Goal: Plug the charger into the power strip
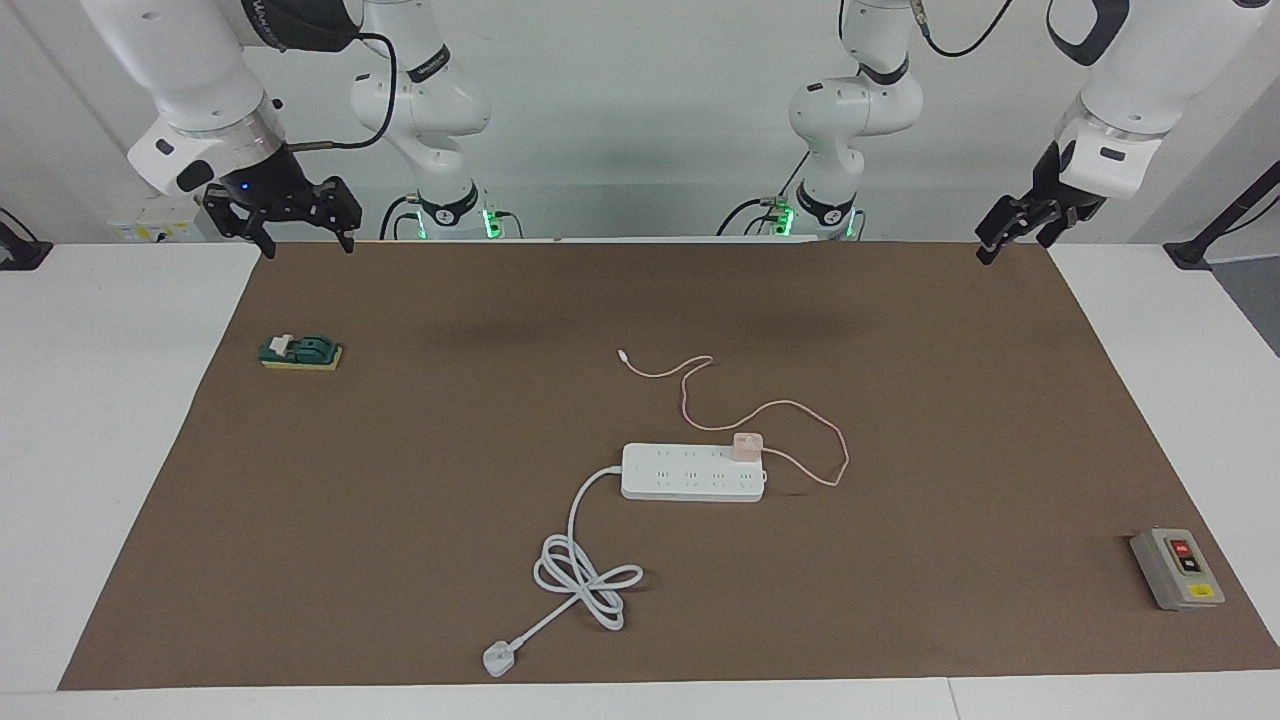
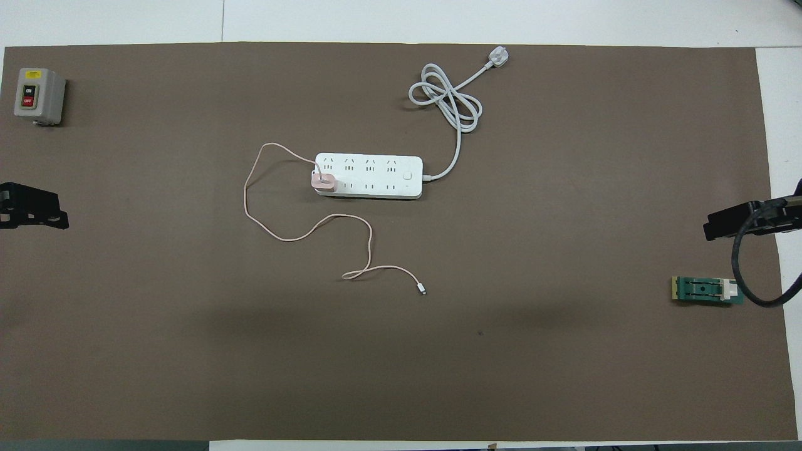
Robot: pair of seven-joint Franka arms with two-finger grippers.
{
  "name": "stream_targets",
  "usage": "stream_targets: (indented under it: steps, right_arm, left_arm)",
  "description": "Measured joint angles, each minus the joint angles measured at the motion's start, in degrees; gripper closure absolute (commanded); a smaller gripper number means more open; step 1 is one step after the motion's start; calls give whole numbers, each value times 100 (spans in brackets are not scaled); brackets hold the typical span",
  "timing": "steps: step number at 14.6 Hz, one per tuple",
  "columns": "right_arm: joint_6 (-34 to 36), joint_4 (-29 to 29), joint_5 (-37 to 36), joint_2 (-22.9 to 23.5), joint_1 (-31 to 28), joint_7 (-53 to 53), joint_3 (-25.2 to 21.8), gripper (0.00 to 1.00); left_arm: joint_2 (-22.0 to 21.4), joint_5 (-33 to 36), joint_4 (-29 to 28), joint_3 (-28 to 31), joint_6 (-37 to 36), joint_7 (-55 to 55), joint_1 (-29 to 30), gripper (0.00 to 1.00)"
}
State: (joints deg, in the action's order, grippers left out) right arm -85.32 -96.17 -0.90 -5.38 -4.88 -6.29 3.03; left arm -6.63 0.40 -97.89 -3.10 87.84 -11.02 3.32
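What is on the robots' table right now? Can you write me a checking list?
Surface: brown mat over a white table.
Job's things: pink charger sits on the power strip, at its end toward the left arm.
Clutter: grey button box; green block.
Grippers: left gripper and right gripper open, holding nothing, raised over the mat's left and right edges.
Cables: pink cable loose; white cord knotted, unplugged.
Surroundings: white wall behind the table.

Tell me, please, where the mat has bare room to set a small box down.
Bare mat lies between the power strip and the green block, and between the charger and the grey switch box. It is crowded around the strip's coiled cord and the pink cable.
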Motion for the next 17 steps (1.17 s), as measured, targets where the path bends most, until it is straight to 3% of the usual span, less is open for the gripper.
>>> stream_targets:
  steps: [4,17]
  right_arm:
    - [0,0,0,0,0,0,0,0]
    - [0,0,0,0,0,0,0,0]
  left_arm:
    - [0,-126,-10,-36,-25,699,-66,0]
    - [-5,-143,-91,-37,-162,1067,-158,0]
